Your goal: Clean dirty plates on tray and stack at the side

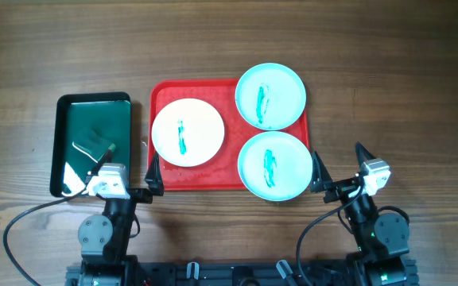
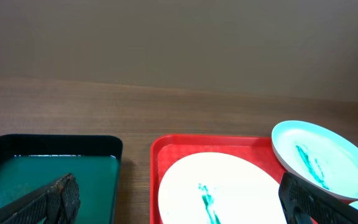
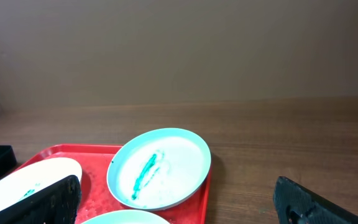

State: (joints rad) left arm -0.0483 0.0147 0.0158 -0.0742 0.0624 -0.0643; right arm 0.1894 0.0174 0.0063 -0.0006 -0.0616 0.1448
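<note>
The red tray (image 1: 160, 94) lies at the table's middle. On it are a white plate (image 1: 199, 119) at the left, a pale aqua plate (image 1: 286, 87) at the back right and a second pale aqua plate (image 1: 293, 163) at the front right. Each has a teal-green smear. My left gripper (image 1: 126, 179) is open and empty near the tray's front left corner. My right gripper (image 1: 340, 171) is open and empty just right of the front aqua plate. The left wrist view shows the white plate (image 2: 241, 180), the right wrist view the back aqua plate (image 3: 179, 162).
A dark green tray (image 1: 70, 135) with a black rim lies left of the red tray, holding a crumpled green cloth (image 1: 95, 143). Bare wooden table (image 1: 396, 79) surrounds both trays.
</note>
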